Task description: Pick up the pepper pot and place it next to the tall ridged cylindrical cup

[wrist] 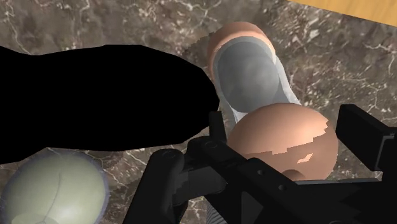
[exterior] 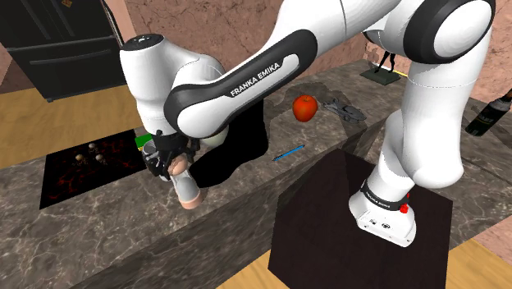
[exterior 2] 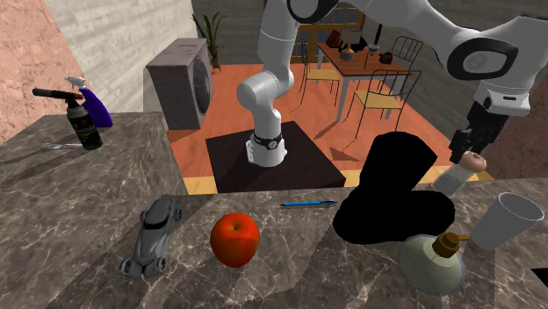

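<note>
My black gripper (exterior: 170, 162) is shut on the pepper pot (exterior: 188, 190), a grey pot with tan rounded ends. It clasps the pot's upper end, and the pot hangs tilted over the marble counter (exterior: 98, 238). In the second exterior view the gripper (exterior 2: 477, 145) holds the pepper pot (exterior 2: 458, 176) just behind the tall ridged grey cup (exterior 2: 504, 220), which stands on the counter at that view's right. In the wrist view the gripper (wrist: 291, 132) has the pot's tan top between its fingers, and the grey body (wrist: 251, 76) points away toward the counter. Whether the pot's lower end touches the counter I cannot tell.
A large pure black shape (exterior 2: 386, 197) lies beside the pot. A round greenish flask (exterior 2: 432, 262) stands near the cup. On the counter are a red apple (exterior 2: 234, 237), a grey toy car (exterior 2: 151, 235), a blue pen (exterior 2: 307, 204) and a dark spray bottle (exterior 2: 85, 118).
</note>
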You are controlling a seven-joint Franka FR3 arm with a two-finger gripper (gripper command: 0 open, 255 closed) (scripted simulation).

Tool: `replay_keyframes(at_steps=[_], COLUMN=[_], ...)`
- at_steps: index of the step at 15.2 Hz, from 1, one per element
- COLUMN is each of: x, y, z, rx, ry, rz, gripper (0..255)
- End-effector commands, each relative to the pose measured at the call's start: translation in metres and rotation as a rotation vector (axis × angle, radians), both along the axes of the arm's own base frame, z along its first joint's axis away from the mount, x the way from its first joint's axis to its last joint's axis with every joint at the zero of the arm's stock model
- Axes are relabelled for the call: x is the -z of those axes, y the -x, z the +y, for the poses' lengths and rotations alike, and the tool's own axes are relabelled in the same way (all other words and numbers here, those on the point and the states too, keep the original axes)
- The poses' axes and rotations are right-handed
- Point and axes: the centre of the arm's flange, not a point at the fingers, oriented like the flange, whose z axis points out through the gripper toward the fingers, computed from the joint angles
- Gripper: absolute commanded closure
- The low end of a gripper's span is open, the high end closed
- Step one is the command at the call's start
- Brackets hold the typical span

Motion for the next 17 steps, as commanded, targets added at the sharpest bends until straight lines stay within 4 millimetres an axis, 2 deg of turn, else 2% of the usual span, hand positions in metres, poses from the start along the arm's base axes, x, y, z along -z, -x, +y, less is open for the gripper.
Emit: replay_keyframes(at_steps=[1,2,7,11,17], x=[0.000,0.000,0.000,-0.050,-0.050], y=[0.000,0.000,0.000,0.004,0.004], z=[0.000,0.000,0.000,0.000,0.000], rx=[0.000,0.000,0.000,0.000,0.000], ry=[0.000,0.000,0.000,0.000,0.000], rz=[0.000,0.000,0.000,0.000,0.000], gripper=[255,0,0,0,0])
